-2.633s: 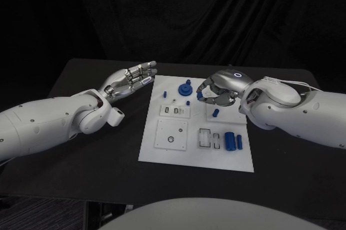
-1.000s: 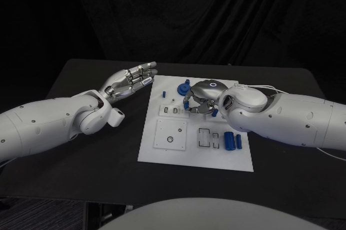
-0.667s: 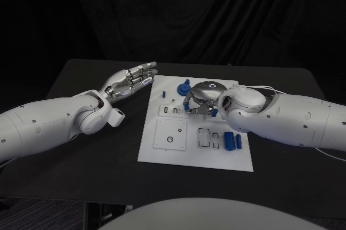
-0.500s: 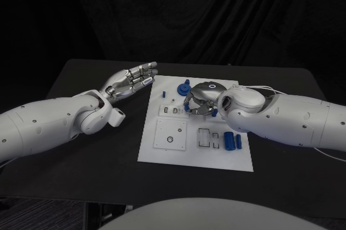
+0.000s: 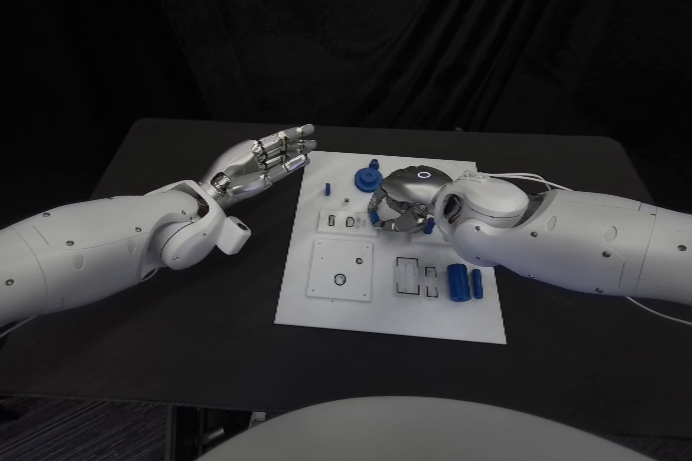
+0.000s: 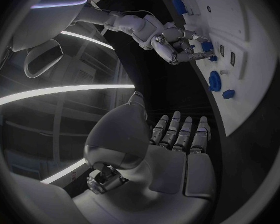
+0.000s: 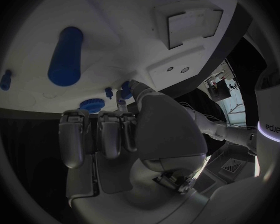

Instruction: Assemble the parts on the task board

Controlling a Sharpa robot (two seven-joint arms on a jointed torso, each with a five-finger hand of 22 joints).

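1. Parts on the task board (image 5: pixel 361 301): we see the white plate lying mid-table (image 5: pixel 173 351), with two blue cylinders (image 5: pixel 460 281) side by side toward its 4 o'clock corner.
2. A blue gear-like part (image 5: pixel 371 180) stands near the board's 12 o'clock edge, and a small blue peg (image 5: pixel 327 189) sits toward 10 o'clock of it.
3. The right hand (image 5: pixel 401 203) hangs over the board's upper middle, fingers curled downward; its white forearm covers the board's 2 o'clock corner, so whatever lies there is hidden from us.
4. From the head view we cannot tell whether the right hand grips anything. The left wrist view shows the right hand's fingertips (image 6: pixel 191 55) at a small blue piece (image 6: pixel 207 47) on the board, though whether it is pinched or merely touched is unclear.
5. The right wrist view adds a blue cylinder (image 7: pixel 65 56) and a round blue part (image 7: pixel 91 105) beyond the fingers (image 7: pixel 109 132).
6. The left hand (image 5: pixel 263 161) hovers off the board's 10 o'clock corner, above the table, fingers straight and apart, holding nothing.
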